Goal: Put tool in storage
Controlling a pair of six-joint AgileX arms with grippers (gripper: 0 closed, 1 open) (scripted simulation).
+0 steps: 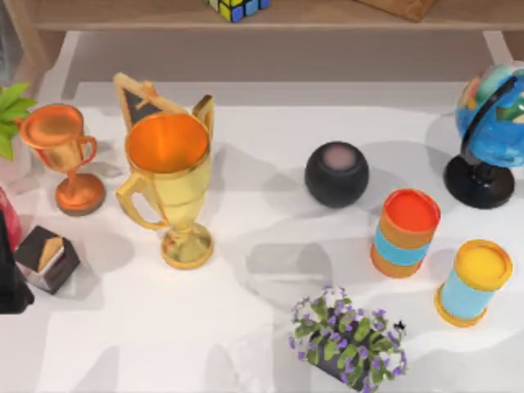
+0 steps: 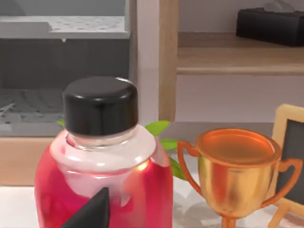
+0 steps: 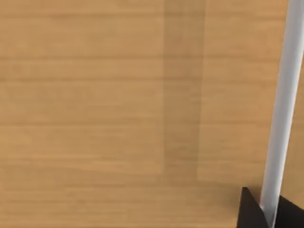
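fingers: how far either pair stands apart cannot be told.

top view: worktop (image 1: 246, 344) crowded with ornaments. from its left: copper cup (image 1: 61, 151), block (image 1: 47, 258), gold cup (image 1: 170, 184) with a chalkboard (image 1: 135, 98) just behind it, speaker (image 1: 336, 173), two cans (image 1: 405, 233), globe (image 1: 491, 131) at the right edge, and flowers (image 1: 348, 340) lying near the front. left arm (image 1: 8, 278) sits at the left edge, beside the block. shelf (image 1: 327, 16) runs along the back, probably the storage meant. no item here reads plainly as a tool, so where the task's thing is cannot be told.

left wrist view: left gripper (image 2: 91, 213) is low and close against a red bottle (image 2: 102, 156) with a black cap, upright; one dark tip overlaps its body, though contact is unclear. the copper cup stands near beyond it. this closeness suggests the bottle is the left arm's target, judged only from aim.

right wrist view: right gripper (image 3: 259, 211) faces a wood panel (image 3: 95, 114) at close range, a white bar (image 3: 285, 104) running between its tips. such nearness to wood suggests it is at the shelf unit; whether it carries anything is unclear.
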